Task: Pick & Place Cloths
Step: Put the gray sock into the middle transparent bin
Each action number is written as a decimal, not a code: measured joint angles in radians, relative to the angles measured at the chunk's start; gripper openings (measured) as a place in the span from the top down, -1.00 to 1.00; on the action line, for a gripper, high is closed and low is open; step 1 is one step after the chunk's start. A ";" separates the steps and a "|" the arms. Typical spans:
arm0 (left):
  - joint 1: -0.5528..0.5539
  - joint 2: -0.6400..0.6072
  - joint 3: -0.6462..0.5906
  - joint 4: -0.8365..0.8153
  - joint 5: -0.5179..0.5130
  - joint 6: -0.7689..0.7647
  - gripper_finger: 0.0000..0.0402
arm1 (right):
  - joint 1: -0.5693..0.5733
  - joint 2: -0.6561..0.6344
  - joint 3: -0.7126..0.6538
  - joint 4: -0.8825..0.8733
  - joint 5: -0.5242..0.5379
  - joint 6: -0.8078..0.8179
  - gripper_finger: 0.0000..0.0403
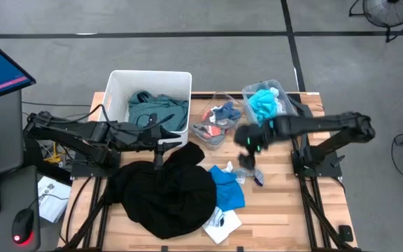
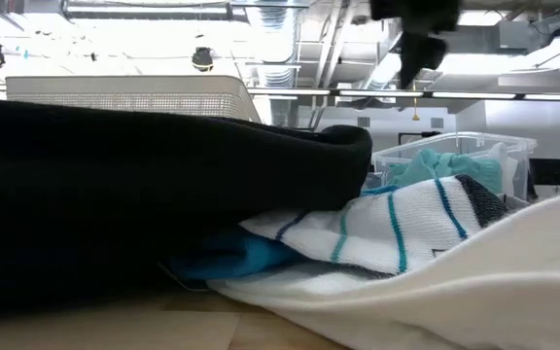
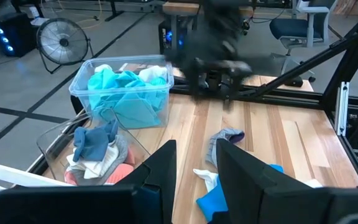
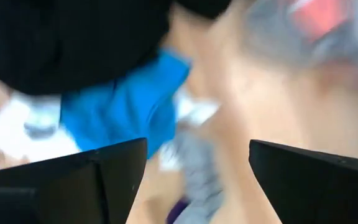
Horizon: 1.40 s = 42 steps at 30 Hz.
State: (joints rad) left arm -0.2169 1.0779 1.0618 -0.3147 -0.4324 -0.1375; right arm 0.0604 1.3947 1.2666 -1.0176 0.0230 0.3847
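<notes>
Right claw (image 1: 249, 143): fingers spread wide apart, nothing held, hanging above the bare worktop (image 1: 285, 203). Directly beneath it lies the small grey sock (image 1: 252, 172), with the blue piece (image 1: 227, 185) just beyond toward the large black garment (image 1: 166, 190). The clear bin of small pieces (image 1: 215, 120) and the clear bin holding the cyan shirt (image 1: 264, 102) stand close behind the claw.

Left claw (image 1: 161, 145): fingers parted, empty, waiting at the near wall of the white bin (image 1: 117, 84), which holds the teal-green shirt (image 1: 156, 108).

Judged step: descent onto the grey sock. Recommended practice: centre the fingers over the sock's bunched middle, not its edge; come down until the tips almost meet the wood; close fully, since thin fabric slips. The adjoining blue piece could be pinched along with it, so approach from the sock's free side.
</notes>
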 joint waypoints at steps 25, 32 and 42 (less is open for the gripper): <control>0.000 0.000 0.000 -0.001 0.001 -0.002 0.51 | 0.136 0.168 -0.506 0.362 -0.069 0.199 0.90; 0.000 0.000 0.000 -0.001 0.001 -0.001 0.51 | 0.094 0.052 -0.280 0.187 0.049 0.157 0.97; 0.000 0.000 0.000 0.000 0.000 0.001 0.51 | -0.170 0.072 0.140 0.189 0.280 -0.176 0.99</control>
State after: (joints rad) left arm -0.2169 1.0782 1.0618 -0.3145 -0.4320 -0.1368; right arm -0.1096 1.4663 1.4065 -0.8283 0.3030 0.2085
